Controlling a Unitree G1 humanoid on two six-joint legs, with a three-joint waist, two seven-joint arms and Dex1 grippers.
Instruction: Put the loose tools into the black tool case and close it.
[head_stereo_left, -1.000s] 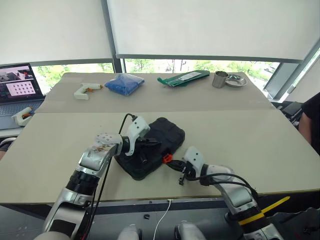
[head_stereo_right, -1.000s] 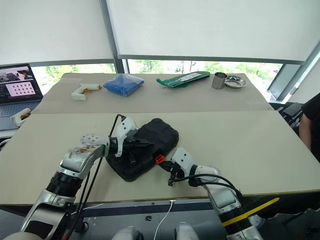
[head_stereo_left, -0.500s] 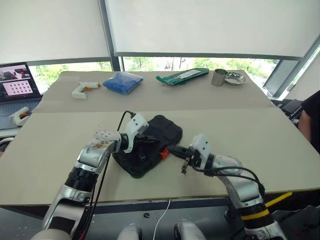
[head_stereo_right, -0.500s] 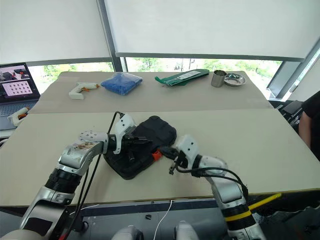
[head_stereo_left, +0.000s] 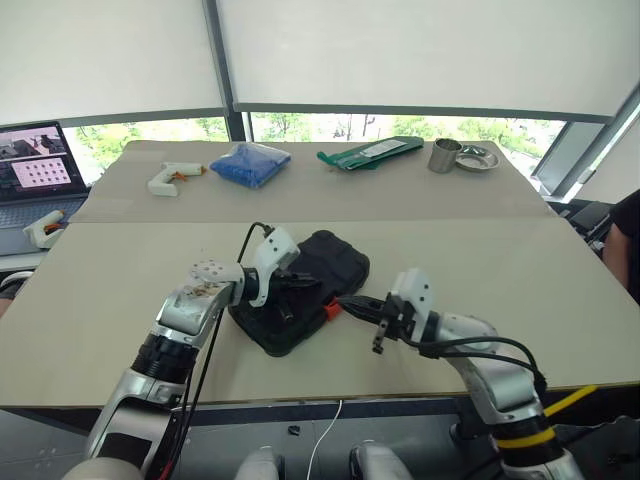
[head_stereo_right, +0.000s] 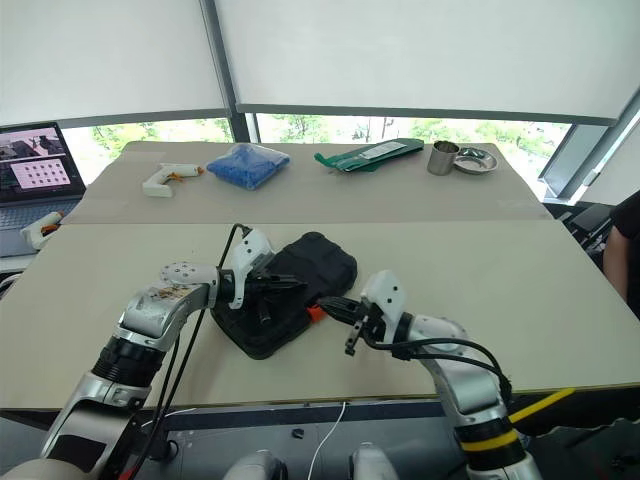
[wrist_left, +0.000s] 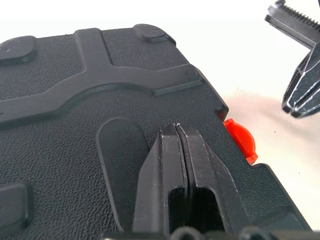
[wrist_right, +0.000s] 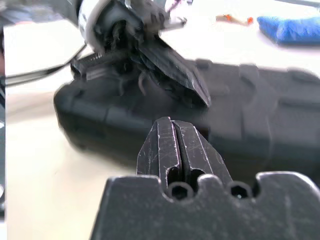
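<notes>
Black tool case (head_stereo_left: 300, 291) lies shut on the near table, angled, lid down, orange latch (head_stereo_left: 331, 311) on its near-right edge facing the right arm. No loose tools visible on the table, so presumably they are inside; the remaining work looks to be securing the latch.

Left gripper (wrist_left: 178, 131): fingers pressed together, holding nothing, tips resting on the lid. Judged purpose: pinning the lid flat and keeping the case from sliding while the latch is worked.

Right gripper (head_stereo_left: 350, 300): fingers clenched together, empty, hovering just right of the latch, apparently not touching it. Closed fingers suit a poke at the latch.

White glue gun (head_stereo_left: 174, 179) sits far left, well apart.
</notes>
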